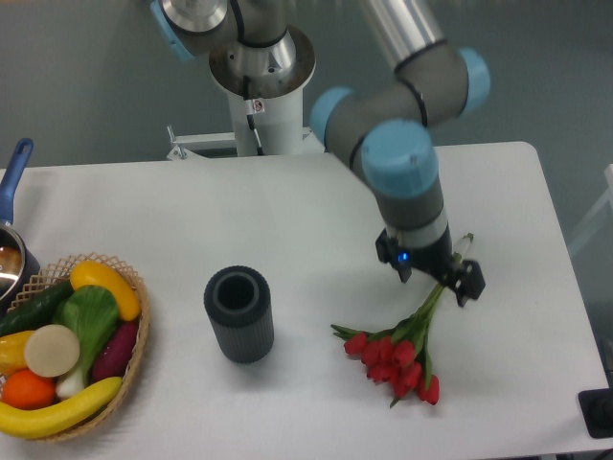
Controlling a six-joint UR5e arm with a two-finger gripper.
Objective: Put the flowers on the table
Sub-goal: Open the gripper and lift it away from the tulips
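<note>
The flowers (396,357), a bunch of red tulips with green leaves and long green stems, lie flat on the white table (287,206) at the front right, heads toward the front edge. My gripper (439,277) is well above the stem end of the bunch. Its two black fingers stand apart, one on each side of the stems, so it looks open. The tip of the stems shows just behind the gripper.
A dark grey ribbed cylindrical vase (238,312) stands upright left of the flowers. A wicker basket (140,337) of colourful fruit and vegetables sits at the front left. A pot with a blue handle (13,174) is at the left edge.
</note>
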